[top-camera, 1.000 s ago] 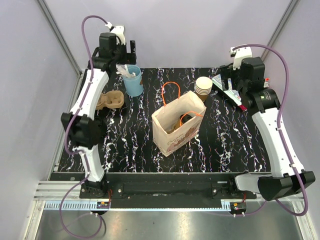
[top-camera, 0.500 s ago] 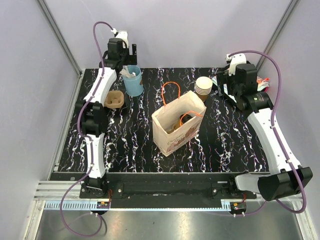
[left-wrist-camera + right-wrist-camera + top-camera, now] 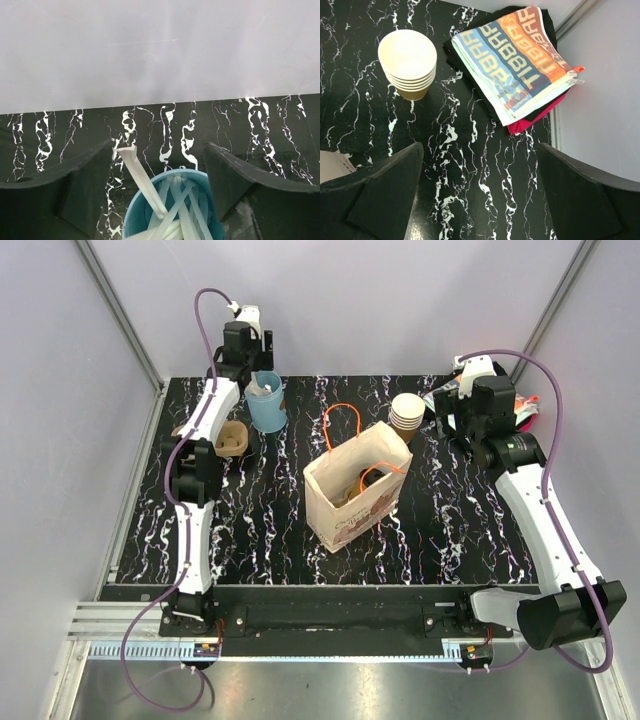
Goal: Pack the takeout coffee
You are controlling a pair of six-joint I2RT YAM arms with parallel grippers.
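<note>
I cannot make out the takeout coffee as a single cup; a brown shape lies inside the open paper bag (image 3: 355,490), too dim to name. My left gripper (image 3: 160,150) is open at the back left, its fingers (image 3: 85,185) either side of the light-blue cup (image 3: 172,207) of white utensils, just above its rim. One white utensil handle (image 3: 135,162) sticks up between the jaws, close to the left finger. In the top view the left gripper (image 3: 262,358) hangs over that blue cup (image 3: 267,405). My right gripper (image 3: 480,150) is open over bare table at the back right, holding nothing.
A stack of nested brown cups (image 3: 408,62) stands left of the right gripper, and folded printed cloths (image 3: 512,60) lie by the right wall. A brown cardboard cup carrier (image 3: 228,438) sits left of the blue cup. The bag has orange handles (image 3: 342,420).
The left arm has lowered its gripper over the blue utensil cup. The right wrist has come down slightly.
</note>
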